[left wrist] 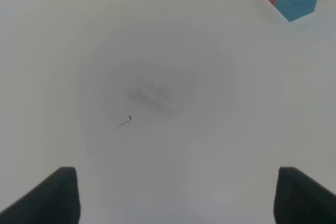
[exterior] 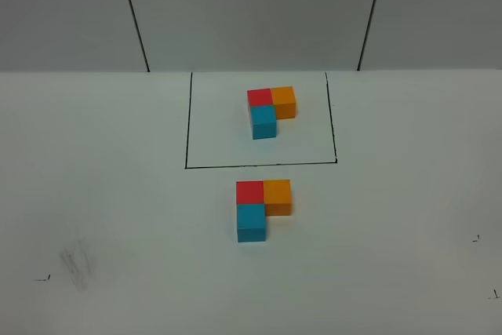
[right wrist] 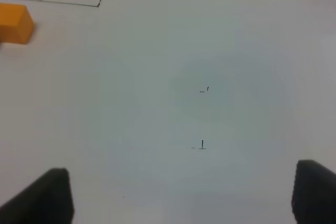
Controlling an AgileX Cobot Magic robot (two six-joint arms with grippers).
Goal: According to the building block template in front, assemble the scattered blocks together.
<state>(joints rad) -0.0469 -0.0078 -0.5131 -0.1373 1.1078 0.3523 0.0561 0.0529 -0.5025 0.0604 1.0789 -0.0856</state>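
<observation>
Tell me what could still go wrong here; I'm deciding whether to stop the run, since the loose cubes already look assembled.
The loose trio, red cube, orange cube and blue cube, already matches the framed template. Main risk: any further reach could knock the cubes apart. Both the left hand and the right hand are open and hold nothing, away from the cubes, so leaving them there seems safest.

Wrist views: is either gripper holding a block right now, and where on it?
Nothing is held. The left gripper and right gripper are both open over bare table, away from the blocks.
</observation>
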